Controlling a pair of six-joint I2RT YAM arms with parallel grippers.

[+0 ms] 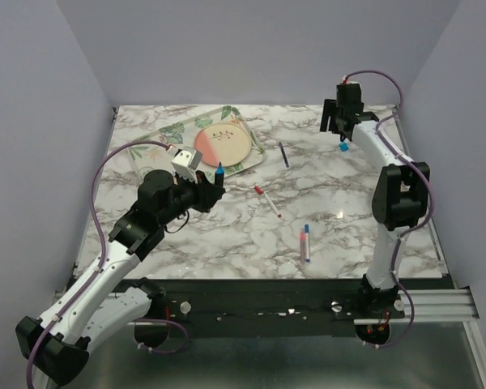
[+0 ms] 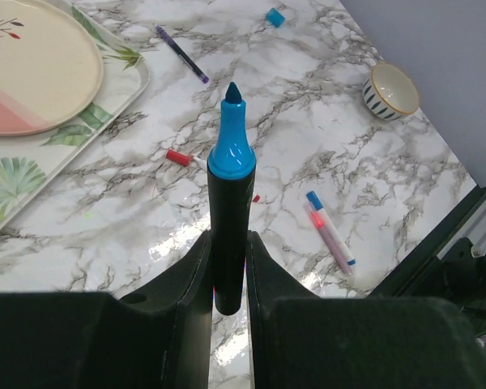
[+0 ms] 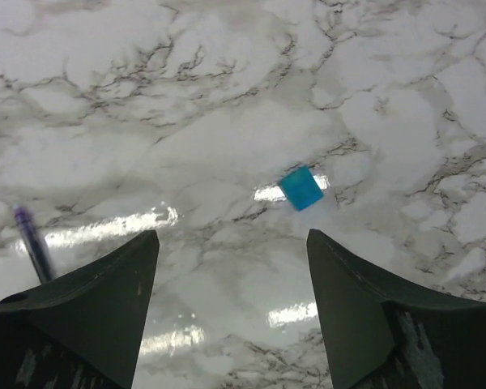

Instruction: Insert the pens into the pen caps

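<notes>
The left gripper (image 1: 211, 193) is clenched on the chunky dark marker (image 2: 231, 215), which stands upright between its fingers with the bright blue tip uncovered and pointing up. It is held above the marble table (image 1: 348, 219), just in front of the leaf-patterned tray (image 1: 166, 134) that carries a cream and pink plate (image 1: 223, 144). The right gripper (image 3: 233, 267) hangs at the far right of the table with its jaws spread wide and nothing between them. A small blue pen cap (image 3: 300, 187) lies on the marble just below and beyond it, apart from both fingers. The thin dark navy pen (image 1: 283, 154) lies to the right of the tray, between the two grippers. The white red-tipped pen (image 1: 268, 201) lies near the middle of the table, and a pink pen and a white one with a blue end lie side by side closer to the near edge. In the left wrist view, a small striped bowl (image 2: 391, 91) sits by the table's right side.
</notes>
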